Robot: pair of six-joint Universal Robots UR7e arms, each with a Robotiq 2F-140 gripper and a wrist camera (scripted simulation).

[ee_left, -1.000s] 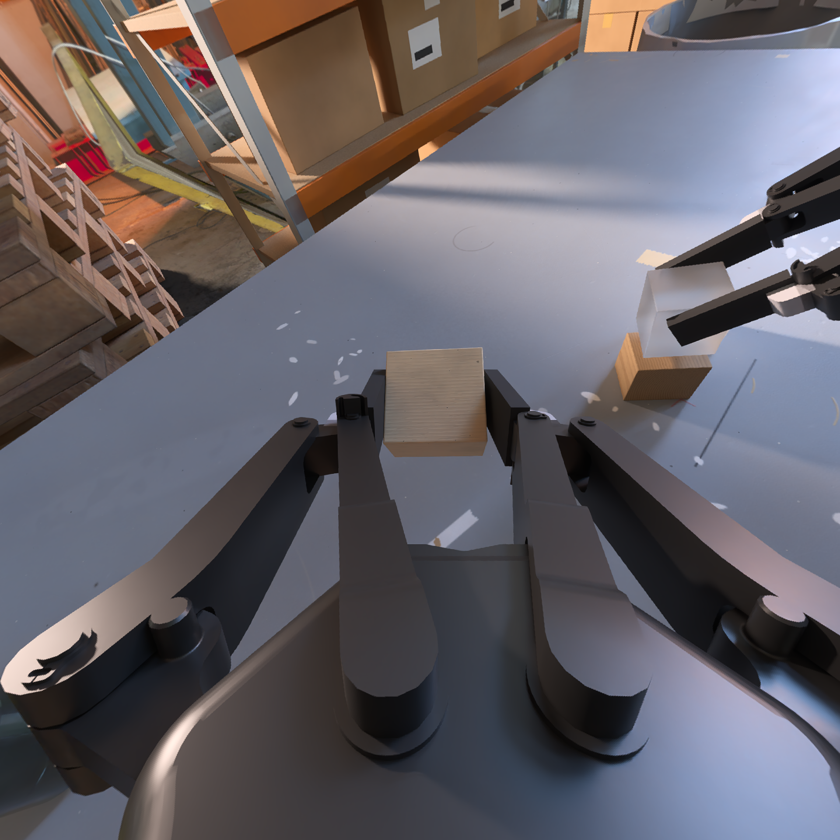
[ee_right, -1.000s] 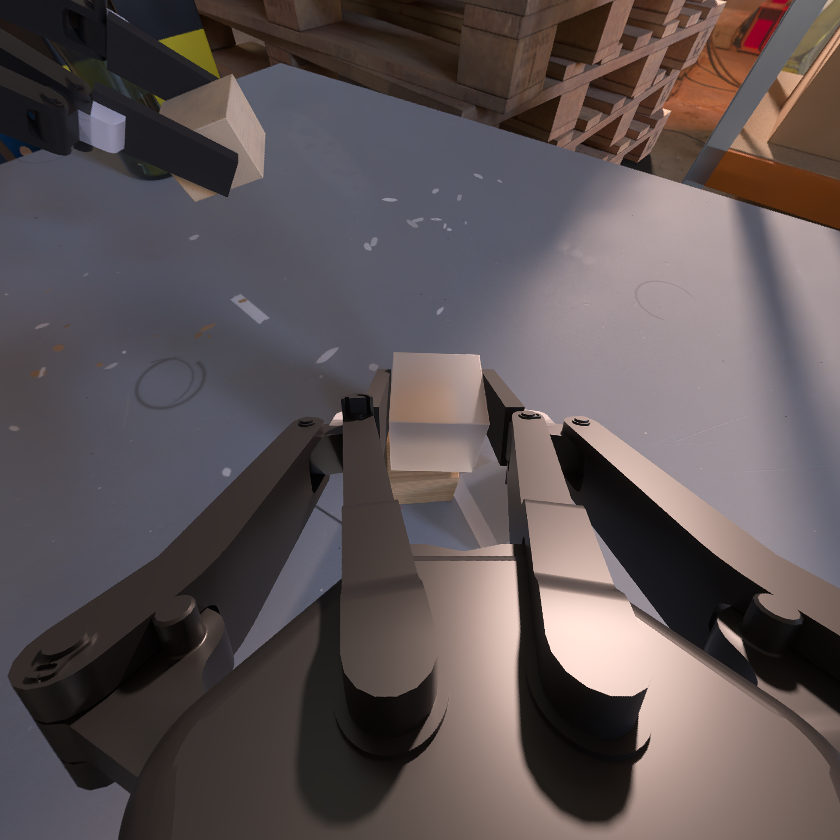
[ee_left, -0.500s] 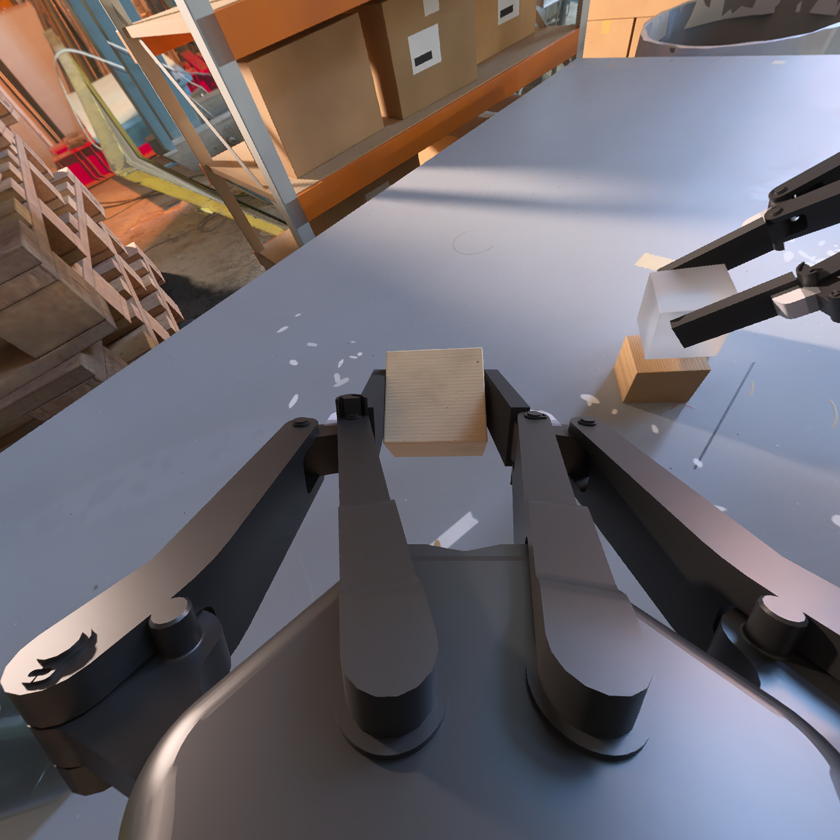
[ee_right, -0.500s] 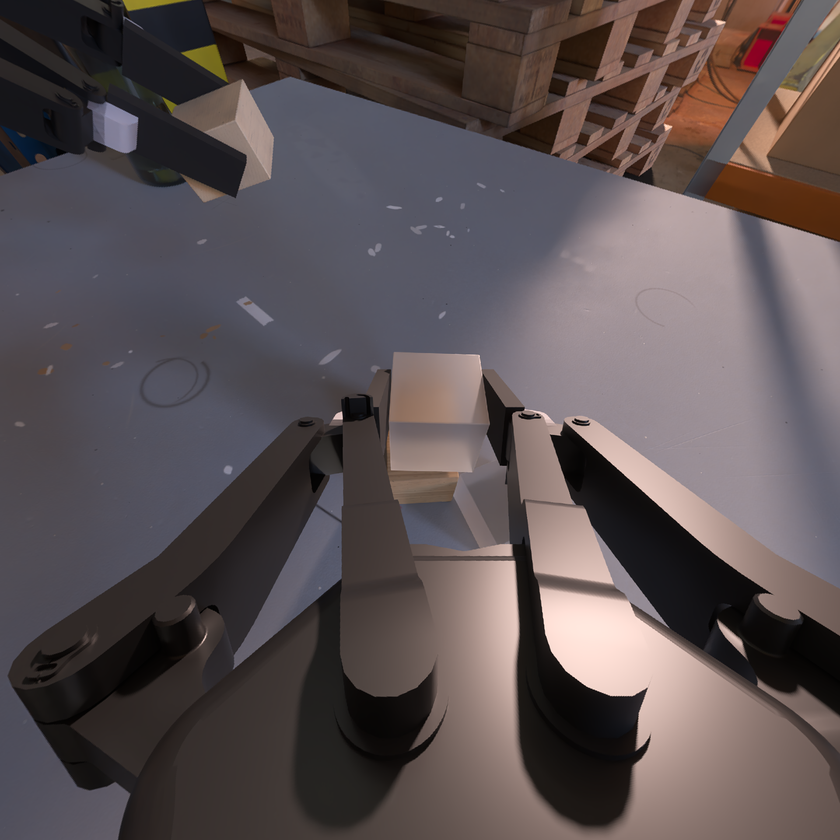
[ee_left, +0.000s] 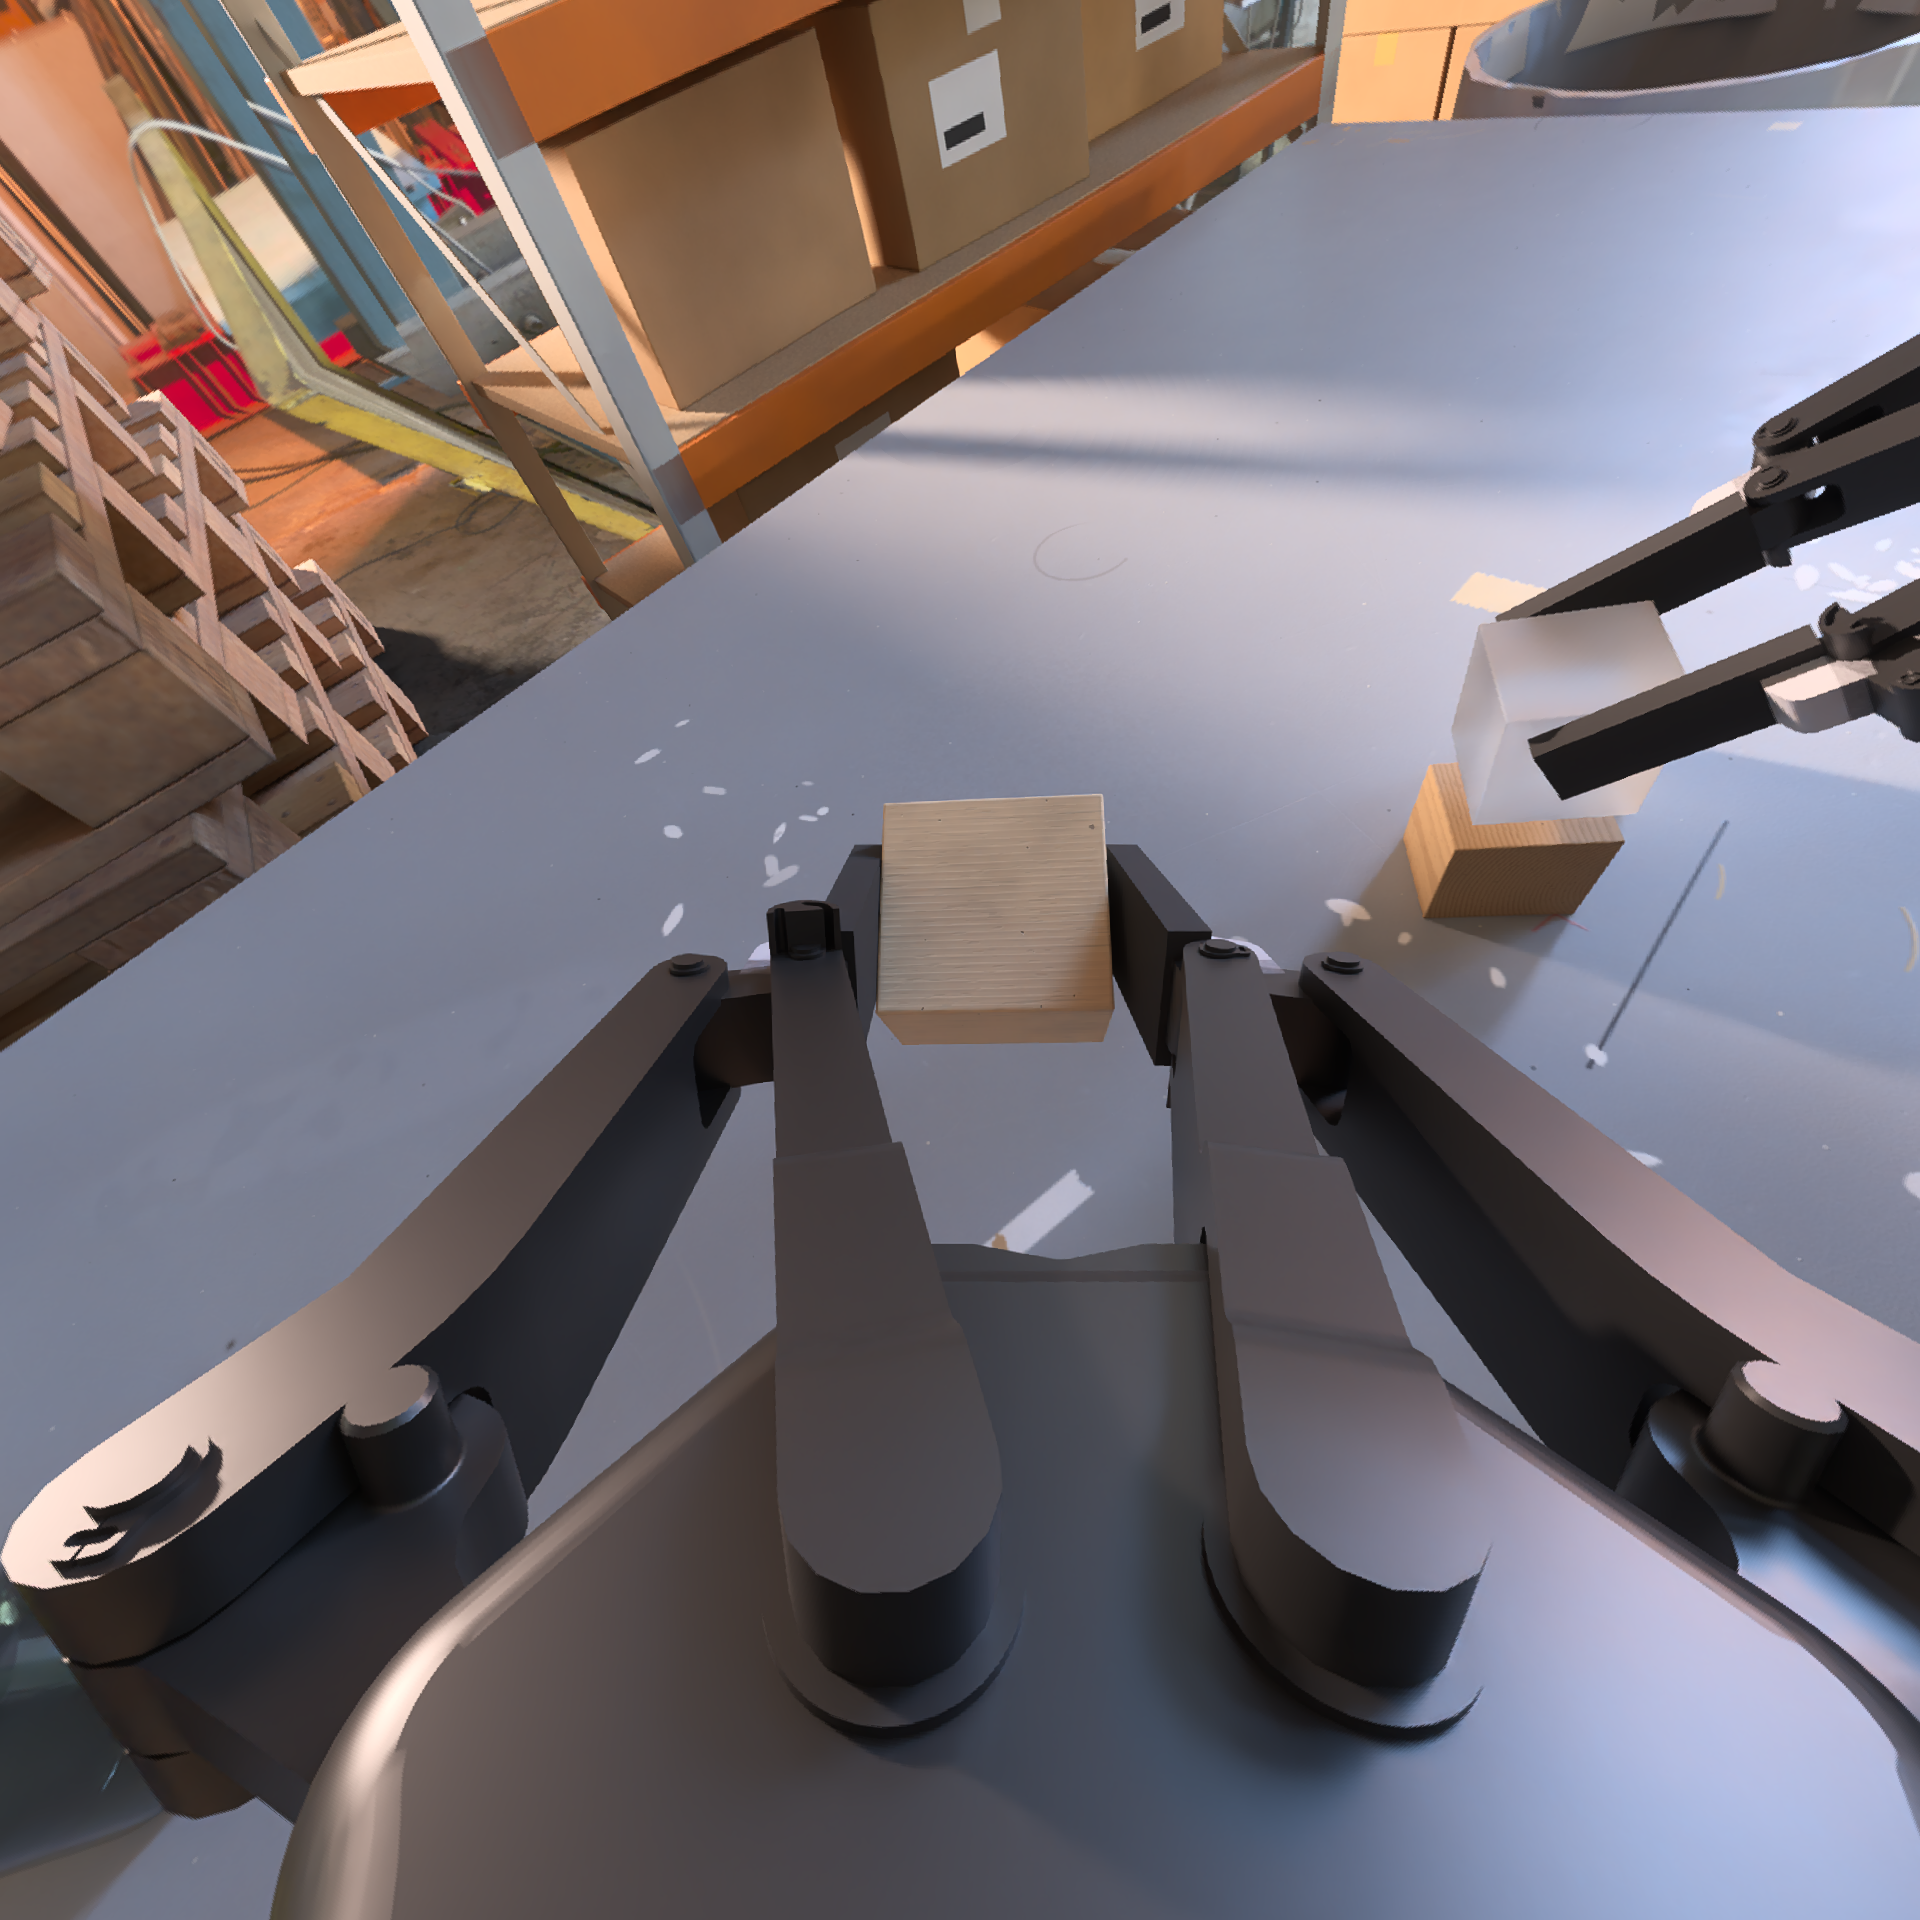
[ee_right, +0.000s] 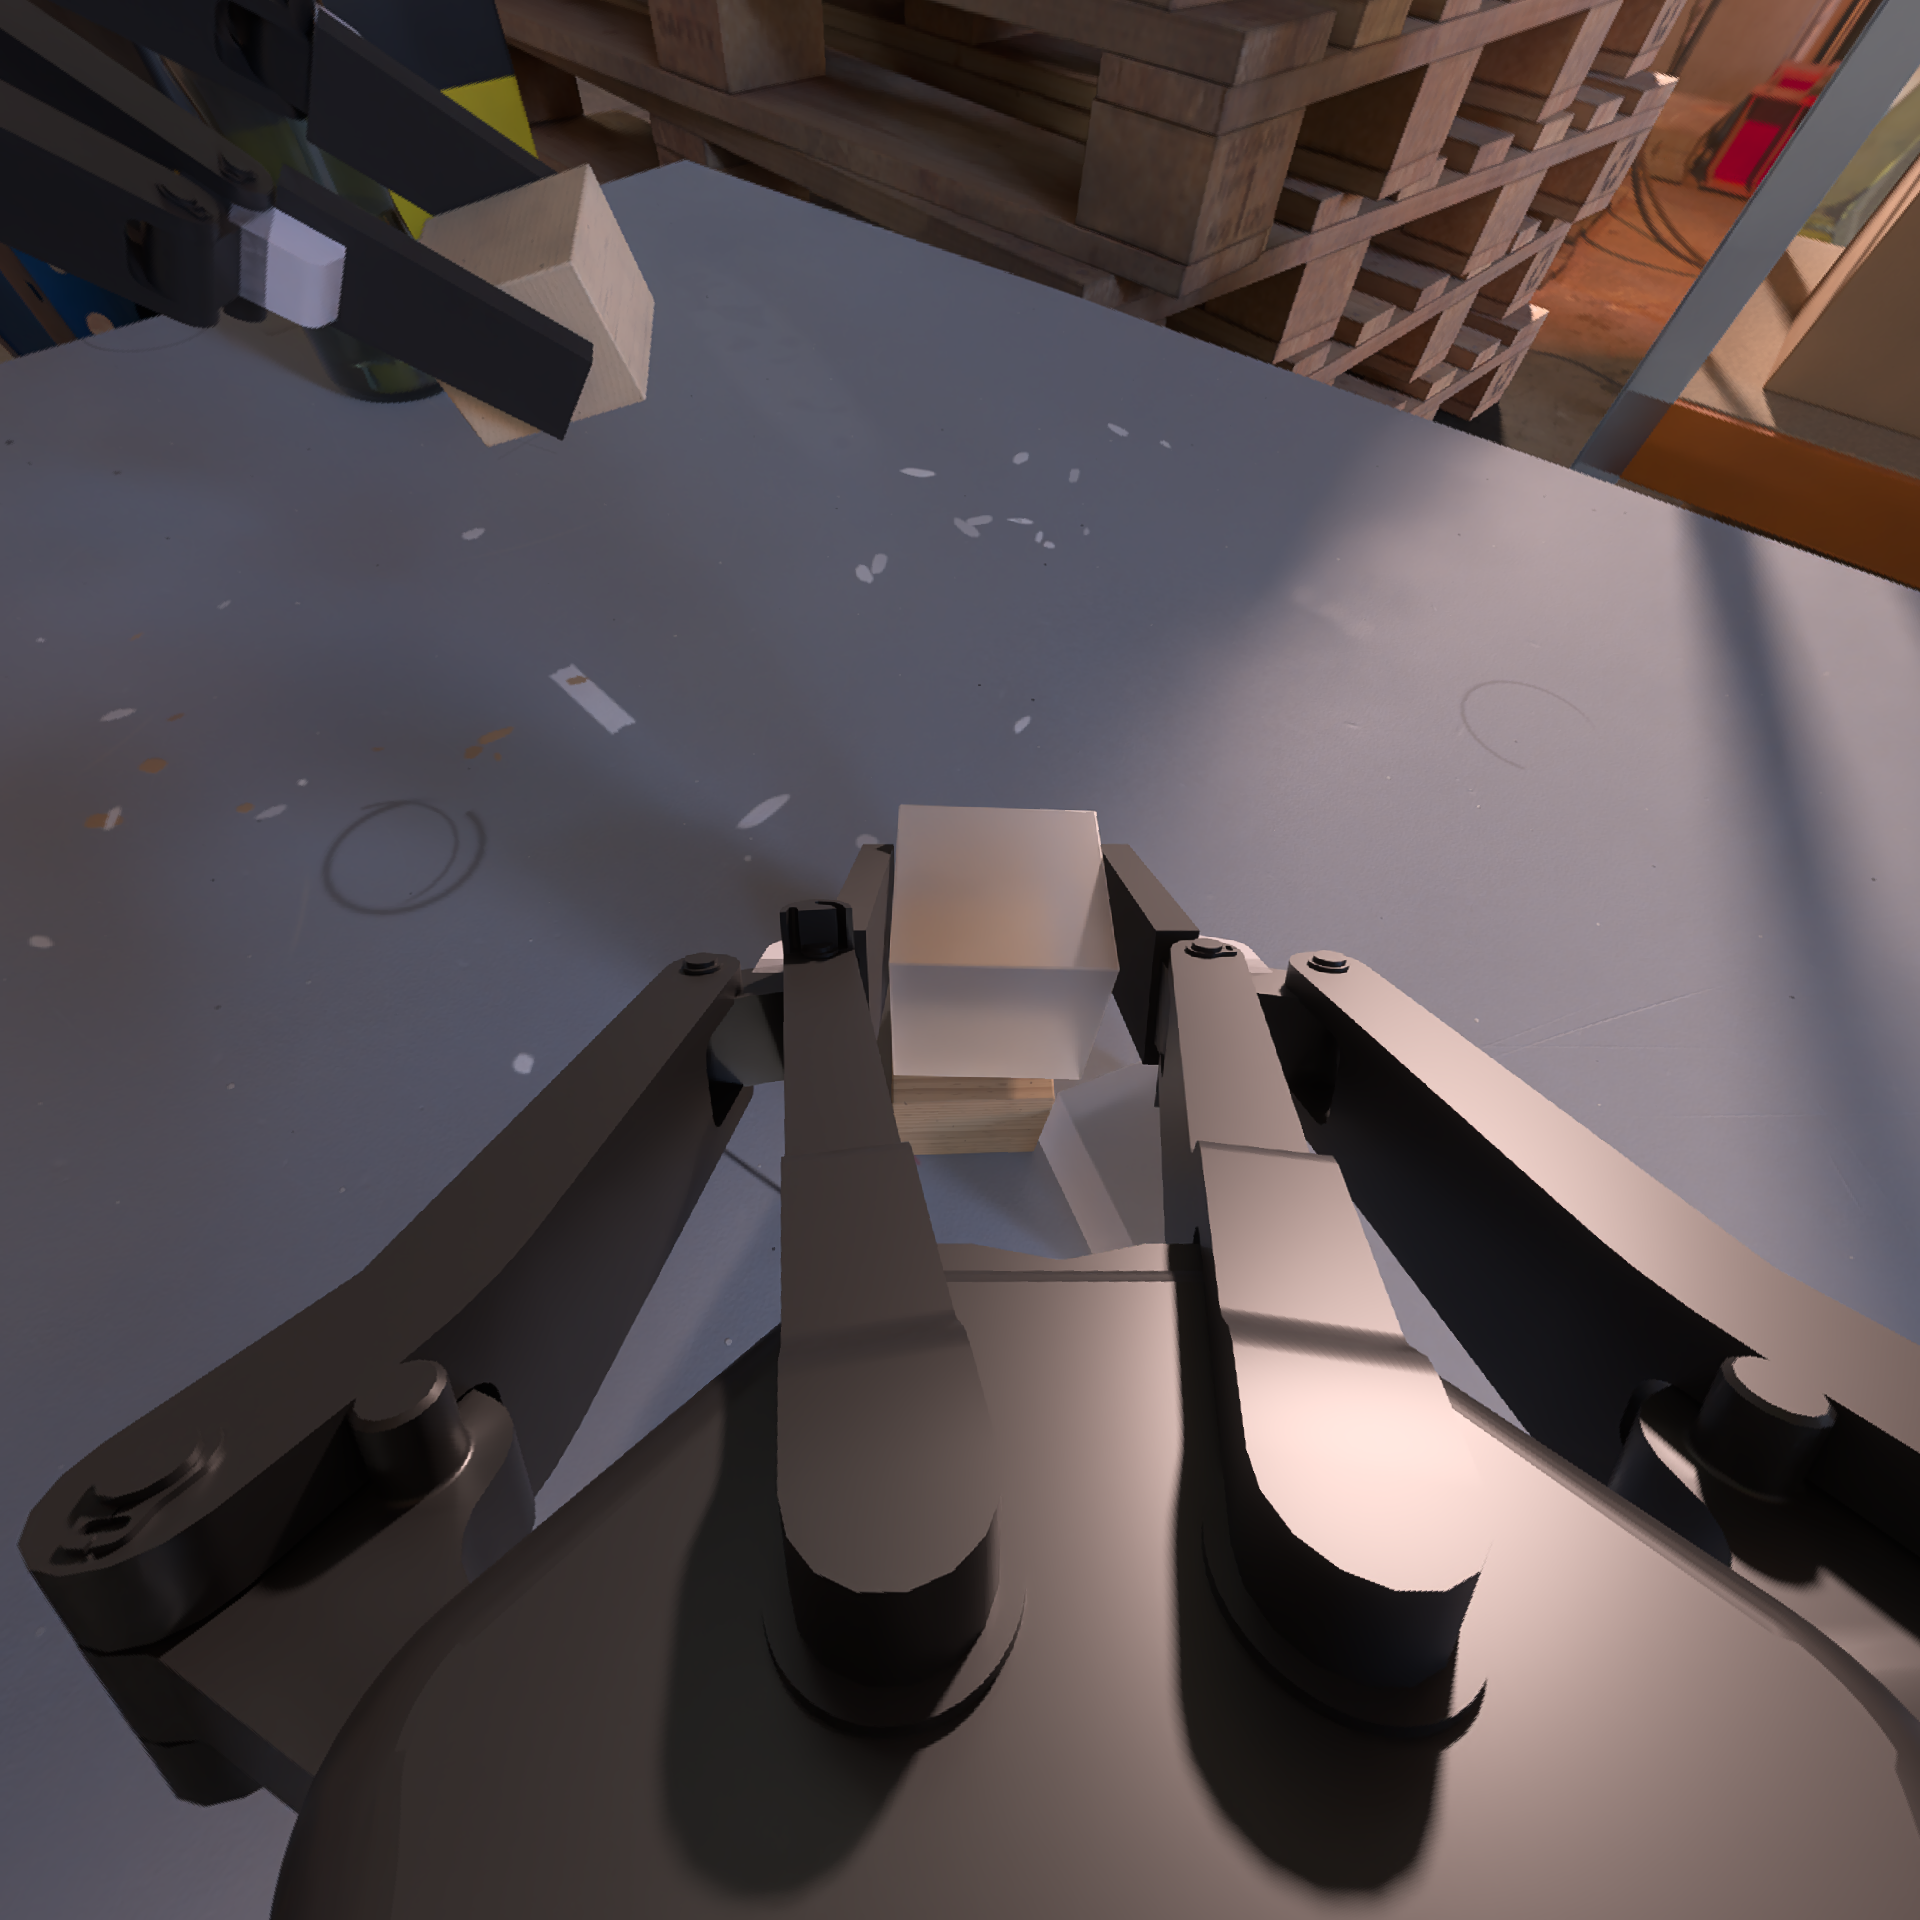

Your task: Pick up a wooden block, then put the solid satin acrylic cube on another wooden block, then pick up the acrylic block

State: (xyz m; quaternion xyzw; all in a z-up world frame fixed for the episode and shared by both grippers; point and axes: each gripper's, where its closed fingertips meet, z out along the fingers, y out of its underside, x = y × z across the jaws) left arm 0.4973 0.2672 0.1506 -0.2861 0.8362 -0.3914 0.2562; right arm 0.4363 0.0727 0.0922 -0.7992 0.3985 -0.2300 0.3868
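My left gripper (ee_left: 994, 862) is shut on a pale wooden block (ee_left: 992, 920) and holds it above the grey table (ee_left: 1247, 416). It also shows in the right wrist view (ee_right: 520, 312) at the upper left, with that block (ee_right: 587, 260). My right gripper (ee_right: 997, 883) is shut on the frosted acrylic cube (ee_right: 992, 935). The cube is directly over a second wooden block (ee_right: 971, 1117) that stands on the table. In the left wrist view the cube (ee_left: 1548, 686) sits offset to the right over this block (ee_left: 1507, 862), held by the right gripper (ee_left: 1527, 681). Whether cube and block touch I cannot tell.
Stacked wooden pallets (ee_right: 1299, 156) stand beyond the table's far edge. An orange shelf rack with cardboard boxes (ee_left: 727, 208) runs along the table's side. White flecks and a small tape strip (ee_right: 592, 696) lie on the table. A round grey rim (ee_left: 1683, 52) is at the far right.
In the right wrist view the left gripper with its wooden block has drifted a little to the right. Both grips are unchanged, and the cube stays over the second block.
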